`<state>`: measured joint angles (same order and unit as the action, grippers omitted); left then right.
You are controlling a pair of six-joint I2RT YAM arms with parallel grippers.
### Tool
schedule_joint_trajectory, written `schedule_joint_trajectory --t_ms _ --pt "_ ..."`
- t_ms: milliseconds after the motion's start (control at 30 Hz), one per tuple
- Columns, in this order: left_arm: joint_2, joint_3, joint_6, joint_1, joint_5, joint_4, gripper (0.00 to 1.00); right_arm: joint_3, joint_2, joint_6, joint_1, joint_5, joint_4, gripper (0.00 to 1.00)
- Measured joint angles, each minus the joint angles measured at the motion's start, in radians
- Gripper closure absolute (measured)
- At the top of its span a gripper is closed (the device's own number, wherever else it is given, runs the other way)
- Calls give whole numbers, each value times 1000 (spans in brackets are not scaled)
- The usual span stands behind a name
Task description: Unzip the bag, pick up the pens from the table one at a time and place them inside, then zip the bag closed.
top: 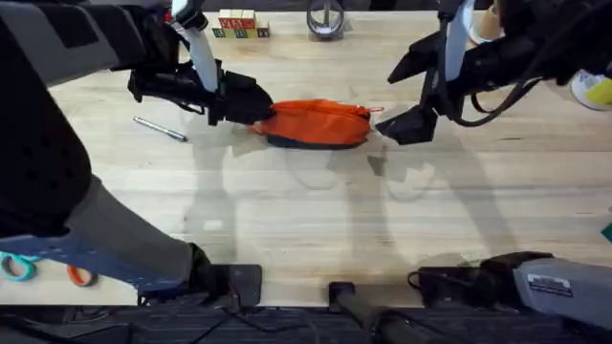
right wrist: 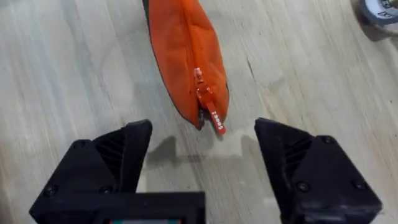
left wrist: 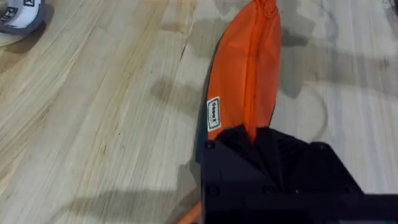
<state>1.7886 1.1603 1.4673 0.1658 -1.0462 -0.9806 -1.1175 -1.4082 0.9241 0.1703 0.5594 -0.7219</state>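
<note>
Lying lengthwise near the counter's (top: 316, 220) middle, the bag (top: 320, 123) rests on its dark base with the zipper running shut along its top. The left gripper (top: 251, 105) has its jaws closed on the bag's left end. The right gripper (top: 409, 94) hovers just off the right end, jaws spread wide, the zipper pull (right wrist: 214, 116) between them. A silver pen (top: 160, 128) lies toward the counter's left edge.

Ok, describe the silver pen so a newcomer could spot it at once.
Start at the orange bag in the middle of the table. Look to its left, past the left gripper: the pen lies alone on bare wood, thin, silver-grey, angled.
</note>
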Motion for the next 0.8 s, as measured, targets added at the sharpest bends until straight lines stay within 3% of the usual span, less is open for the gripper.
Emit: schedule_joint_trajectory --t_ms 467,800 --pt "0 0 0 0 0 0 960 0 -1 22 15 -21 -11 6" --pt "0 0 0 0 0 0 960 0 -58 139 21 -21 -11 9"
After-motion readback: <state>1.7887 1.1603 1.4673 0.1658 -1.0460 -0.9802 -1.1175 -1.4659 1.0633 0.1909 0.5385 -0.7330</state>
